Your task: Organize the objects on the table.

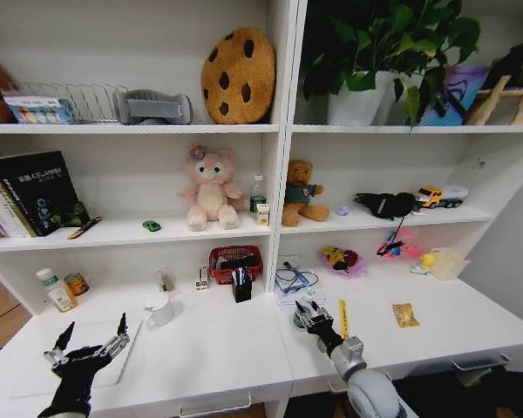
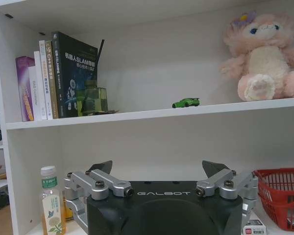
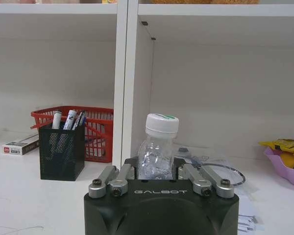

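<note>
Your right gripper (image 3: 158, 172): closed on clear bottle (image 3: 158, 152), upright between its fingers | left gripper (image 1: 89, 341): spread wide, holding nothing, above flat panel (image 1: 113, 348)

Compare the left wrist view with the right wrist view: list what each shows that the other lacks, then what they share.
Left wrist view alone: the left gripper, fingers spread open with nothing between them, a row of books, the tiny green toy car on the shelf, a pink plush, and a green-labelled drink bottle.

Right wrist view alone: the right gripper closed around a clear bottle with a white cap, a black mesh pen holder with pens, and a purple bowl.

Both: the red basket and the white shelving.
</note>
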Controlling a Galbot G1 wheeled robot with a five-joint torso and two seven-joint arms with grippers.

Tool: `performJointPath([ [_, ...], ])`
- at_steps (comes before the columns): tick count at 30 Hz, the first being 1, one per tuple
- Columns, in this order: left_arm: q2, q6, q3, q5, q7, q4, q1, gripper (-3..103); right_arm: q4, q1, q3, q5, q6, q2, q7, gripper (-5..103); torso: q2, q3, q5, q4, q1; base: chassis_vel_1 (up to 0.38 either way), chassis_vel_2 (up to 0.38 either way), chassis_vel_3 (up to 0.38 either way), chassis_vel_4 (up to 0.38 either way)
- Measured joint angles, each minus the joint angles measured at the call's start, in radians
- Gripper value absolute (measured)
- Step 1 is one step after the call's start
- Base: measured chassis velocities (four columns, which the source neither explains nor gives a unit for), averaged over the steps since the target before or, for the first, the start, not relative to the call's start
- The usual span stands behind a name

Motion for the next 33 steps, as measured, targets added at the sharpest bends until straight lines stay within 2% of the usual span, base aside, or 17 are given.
performJointPath([
  [4,0.0,0.0,0.0,0.0,0.0,0.0,0.0,100,0.031,-0.037,0.024,0.001,0.018,0.01,-0.006,26,0.0,0.0,0.0001,0.0,0.0,0.0,0.0,0.0,0.0],
  [6,0.0,0.0,0.0,0.0,0.0,0.0,0.0,100,0.061,-0.058,0.039,0.0,0.023,0.012,-0.009,25,0.0,0.0,0.0002,0.0,0.0,0.0,0.0,0.0,0.0],
  [9,0.0,0.0,0.0,0.0,0.0,0.0,0.0,100,0.153,-0.142,0.074,-0.001,0.032,0.012,-0.009,25,0.0,0.0,-0.0001,0.0002,0.0,0.0,0.0,0.0,0.0],
  [11,0.0,0.0,0.0,0.0,0.0,0.0,0.0,100,0.244,-0.258,0.11,-0.018,0.048,0.016,-0.008,25,0.0,0.0,-0.0003,-0.0003,0.0,0.0,0.0,0.0,0.0],
  [12,0.0,0.0,0.0,0.0,0.0,0.0,0.0,100,0.244,-0.258,0.11,-0.018,0.048,0.016,-0.008,25,0.0,0.0,-0.0003,-0.0003,0.0,0.0,0.0,0.0,0.0],
  [14,0.0,0.0,0.0,0.0,0.0,0.0,0.0,100,0.307,-0.355,0.134,-0.057,0.068,0.026,0.011,25,0.0,0.0,-0.0001,-0.0003,0.0,0.0,0.0,0.0,0.0],
  [17,0.0,0.0,0.0,0.0,0.0,0.0,0.0,100,0.336,-0.409,0.147,-0.085,0.08,0.033,0.024,25,0.0,0.0,0.0,0.0,0.0,0.0,0.0,0.0,0.0],
  [19,0.0,0.0,0.0,0.0,0.0,0.0,0.0,100,0.394,-0.558,0.194,-0.169,0.093,0.057,0.047,25,0.0,0.0,0.0,0.0,0.0,0.0,0.0,0.0,0.0],
  [20,0.0,0.0,0.0,0.0,0.0,0.0,0.0,100,0.394,-0.558,0.194,-0.169,0.093,0.057,0.047,25,0.0,0.0,0.0,0.0,0.0,0.0,0.0,0.0,0.0],
  [22,0.0,0.0,0.0,0.0,0.0,0.0,0.0,100,0.415,-0.712,0.236,-0.236,0.147,0.082,0.051,25,0.0,0.0,-0.0001,-0.0002,0.0,0.0,0.0,0.0,0.0],
  [24,0.0,0.0,0.0,0.0,0.0,0.0,0.0,100,0.417,-0.757,0.247,-0.254,0.172,0.089,0.051,25,0.0,0.0,-0.0001,-0.0004,0.0,0.0,0.0,0.0,0.0],
  [26,0.0,0.0,0.0,0.0,0.0,0.0,0.0,100,0.414,-0.916,0.278,-0.332,0.276,0.119,0.073,25,0.0,0.0,0.0001,0.0,0.0,0.0,0.0,0.0,0.0],
  [27,0.0,0.0,0.0,0.0,0.0,0.0,0.0,100,0.414,-0.916,0.278,-0.332,0.276,0.119,0.073,25,0.0,0.0,0.0001,0.0,0.0,0.0,0.0,0.0,0.0],
  [29,0.0,0.0,0.0,0.0,0.0,0.0,0.0,100,0.391,-1.038,0.296,-0.417,0.377,0.146,0.109,25,0.0,0.0,-0.0003,-0.0002,0.0,0.0,0.0,0.0,0.0],
  [30,0.0,0.0,0.0,0.0,0.0,0.0,0.0,100,0.391,-1.038,0.296,-0.417,0.377,0.146,0.109,25,0.0,0.0,-0.0003,-0.0002,0.0,0.0,0.0,0.0,0.0],
  [33,0.0,0.0,0.0,0.0,0.0,0.0,0.0,100,0.309,-1.154,0.278,-0.525,0.524,0.168,0.173,25,0.0,0.0,-0.0003,0.0,0.0,0.0,0.0,0.0,0.0],
])
